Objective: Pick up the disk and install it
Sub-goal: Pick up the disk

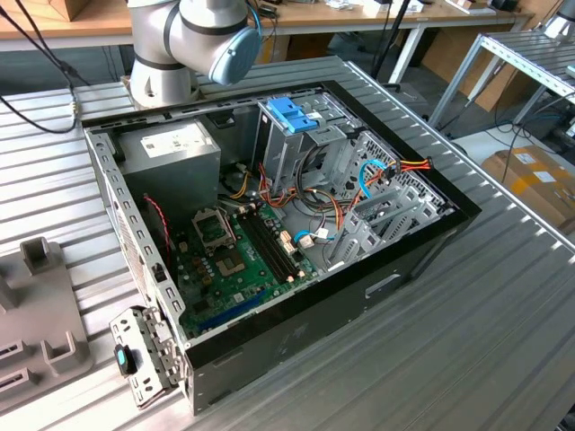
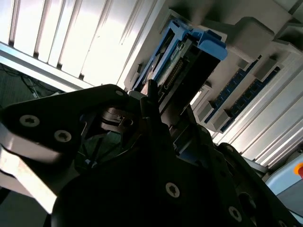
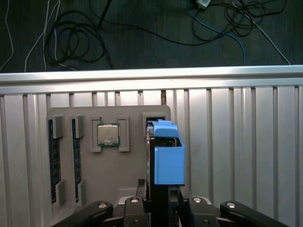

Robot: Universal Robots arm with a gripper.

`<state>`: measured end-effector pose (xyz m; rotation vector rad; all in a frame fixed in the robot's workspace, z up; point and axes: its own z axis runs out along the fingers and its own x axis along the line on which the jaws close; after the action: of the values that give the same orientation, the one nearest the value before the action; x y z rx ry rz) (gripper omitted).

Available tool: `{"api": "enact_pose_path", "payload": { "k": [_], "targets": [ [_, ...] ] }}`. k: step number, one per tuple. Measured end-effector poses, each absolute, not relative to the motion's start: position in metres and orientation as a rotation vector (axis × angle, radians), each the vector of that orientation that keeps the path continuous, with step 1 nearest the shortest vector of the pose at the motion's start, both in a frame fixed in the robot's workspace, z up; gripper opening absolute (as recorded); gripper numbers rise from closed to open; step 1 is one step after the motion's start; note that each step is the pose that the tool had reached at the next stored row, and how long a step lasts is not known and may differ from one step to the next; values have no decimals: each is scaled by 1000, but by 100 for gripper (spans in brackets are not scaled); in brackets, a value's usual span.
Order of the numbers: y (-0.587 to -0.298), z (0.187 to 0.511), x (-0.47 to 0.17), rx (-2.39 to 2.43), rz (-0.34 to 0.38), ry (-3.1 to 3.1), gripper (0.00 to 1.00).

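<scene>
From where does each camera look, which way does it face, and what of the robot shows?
Exterior view: high off the arm, looks down into the case; arm shows.
First wrist view: on the wrist, looks past the tool at the held disk and tray.
Second wrist view: close beside the tool, along the disk.
Both wrist views share tool, disk, tray.

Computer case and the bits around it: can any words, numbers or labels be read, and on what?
No text can be read.
Power supply sticker: print too small.
Motherboard: markings too small.
Chip in the tray: top marks blurred.
Disk in the gripper: seen edge-on, no label in sight.
</scene>
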<state>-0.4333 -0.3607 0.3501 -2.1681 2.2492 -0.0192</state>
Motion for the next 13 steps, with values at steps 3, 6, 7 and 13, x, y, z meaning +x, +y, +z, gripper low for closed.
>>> {"api": "enact_pose_path", "payload": {
  "k": [3, 6, 7, 13],
  "targets": [
    [-361, 350, -433, -2168, -19, 2249, 35],
    [-361, 351, -433, -2168, -19, 2249, 35],
    [-361, 351, -433, -2168, -19, 2249, 35],
    [-361, 352, -433, -2168, -19, 2249, 35]
  ]
}}
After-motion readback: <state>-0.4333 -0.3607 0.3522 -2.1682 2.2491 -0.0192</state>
